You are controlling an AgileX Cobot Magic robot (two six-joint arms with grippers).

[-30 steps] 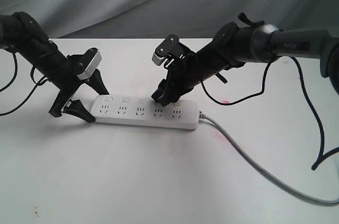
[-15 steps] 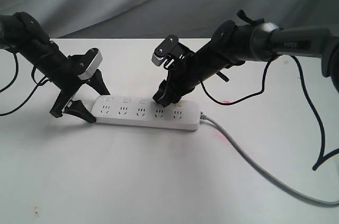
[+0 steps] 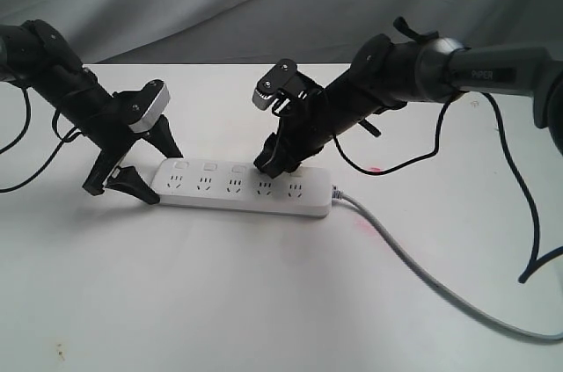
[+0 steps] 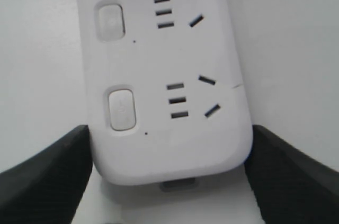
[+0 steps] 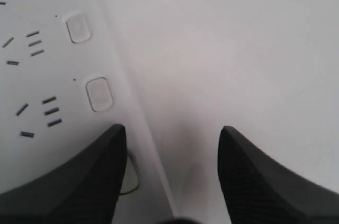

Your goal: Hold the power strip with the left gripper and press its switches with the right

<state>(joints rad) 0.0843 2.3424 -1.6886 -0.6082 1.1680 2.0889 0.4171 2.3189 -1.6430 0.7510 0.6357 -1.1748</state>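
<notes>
The white power strip [image 3: 242,187] lies flat on the table, its grey cord [image 3: 422,275] running off to the right. My left gripper [image 3: 149,165] straddles its left end. In the left wrist view my left gripper [image 4: 168,142] has both black fingers [image 4: 58,166] pressed against the sides of the power strip [image 4: 164,144], beside two switches [image 4: 122,109]. My right gripper [image 3: 268,164] is open above the strip's right half. In the right wrist view one of its fingertips [image 5: 114,144] sits over a switch and partly hides it. The other fingertip is over bare table beyond the strip [image 5: 32,75].
A grey cloth backdrop [image 3: 264,3] hangs behind the white table [image 3: 220,302]. Loose black cables [image 3: 519,187] hang from the right arm. A small red mark [image 3: 374,168] shows on the table right of the strip.
</notes>
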